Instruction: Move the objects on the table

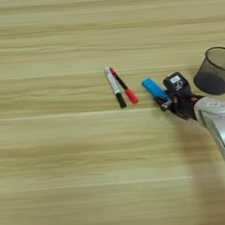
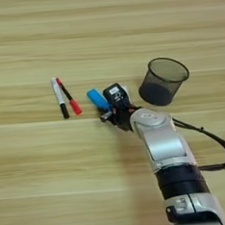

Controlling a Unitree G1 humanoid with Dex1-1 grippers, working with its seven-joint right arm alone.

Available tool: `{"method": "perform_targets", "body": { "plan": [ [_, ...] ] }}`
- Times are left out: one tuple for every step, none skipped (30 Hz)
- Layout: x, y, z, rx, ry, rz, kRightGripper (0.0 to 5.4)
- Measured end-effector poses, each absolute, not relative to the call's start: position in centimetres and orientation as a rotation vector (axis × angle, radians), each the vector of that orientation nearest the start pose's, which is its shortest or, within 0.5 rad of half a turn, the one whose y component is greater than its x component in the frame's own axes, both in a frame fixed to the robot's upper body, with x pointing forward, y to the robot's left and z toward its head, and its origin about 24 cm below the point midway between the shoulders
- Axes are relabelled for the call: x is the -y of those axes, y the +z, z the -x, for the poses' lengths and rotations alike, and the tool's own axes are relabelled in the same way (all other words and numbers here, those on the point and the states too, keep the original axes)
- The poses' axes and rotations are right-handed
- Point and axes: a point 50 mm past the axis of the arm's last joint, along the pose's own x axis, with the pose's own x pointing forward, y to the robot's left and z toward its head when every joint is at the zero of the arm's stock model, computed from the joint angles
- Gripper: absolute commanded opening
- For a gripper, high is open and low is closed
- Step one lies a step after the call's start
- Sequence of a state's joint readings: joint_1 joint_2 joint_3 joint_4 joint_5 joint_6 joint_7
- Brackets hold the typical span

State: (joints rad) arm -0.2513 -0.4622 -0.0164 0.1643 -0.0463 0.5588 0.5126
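A white marker [image 1: 114, 86] with a black cap lies on the table [image 1: 65, 152], and a thin red pen [image 1: 123, 86] lies right beside it. To their right is a short bright-blue block [image 1: 154, 87], tilted, with its near right end between the black fingers of my right gripper [image 1: 165, 100]. The gripper is shut on that end. My silver forearm [image 2: 160, 144] comes up from the bottom right. In the right eye view the block [image 2: 98, 99] and gripper [image 2: 108, 110] sit left of centre.
A black mesh cup [image 2: 162, 81] stands upright just right of the gripper, close behind my wrist. A black cable [image 2: 213, 142] loops out from the forearm on the right.
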Motion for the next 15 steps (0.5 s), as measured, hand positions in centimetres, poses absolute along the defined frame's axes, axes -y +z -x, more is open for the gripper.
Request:
{"method": "perform_targets", "body": {
  "plan": [
    [23.7, 4.32, -28.4, -0.558, 0.314, 0.346, 1.42],
    [23.7, 4.33, -28.31, -0.557, 0.314, 0.347, 1.42],
    [23.74, 4.31, -28.12, -0.557, 0.315, 0.345, 1.42],
    [23.75, 4.32, -28.09, -0.557, 0.316, 0.343, 1.42],
    [23.76, 4.32, -28.08, -0.557, 0.316, 0.343, 1.78],
    [23.77, 4.31, -28.07, -0.558, 0.316, 0.339, 1.87],
    [23.79, 4.26, -28.07, -0.56, 0.316, 0.337, 2.0],
    [23.8, 4.24, -28.07, -0.561, 0.316, 0.336, 2.11],
    [23.8, 4.24, -28.08, -0.561, 0.315, 0.335, 2.18],
    [23.82, 4.25, -28.08, -0.561, 0.314, 0.335, 2.31],
    [23.83, 4.26, -28.07, -0.56, 0.313, 0.334, 2.44],
    [23.84, 4.28, -28.06, -0.559, 0.312, 0.333, 2.49],
    [23.84, 4.31, -28.05, -0.557, 0.312, 0.333, 2.66],
    [23.84, 4.38, -28.01, -0.553, 0.311, 0.333, 2.73],
    [23.81, 4.4, -28.0, -0.551, 0.312, 0.332, 2.87]
  ]
}}
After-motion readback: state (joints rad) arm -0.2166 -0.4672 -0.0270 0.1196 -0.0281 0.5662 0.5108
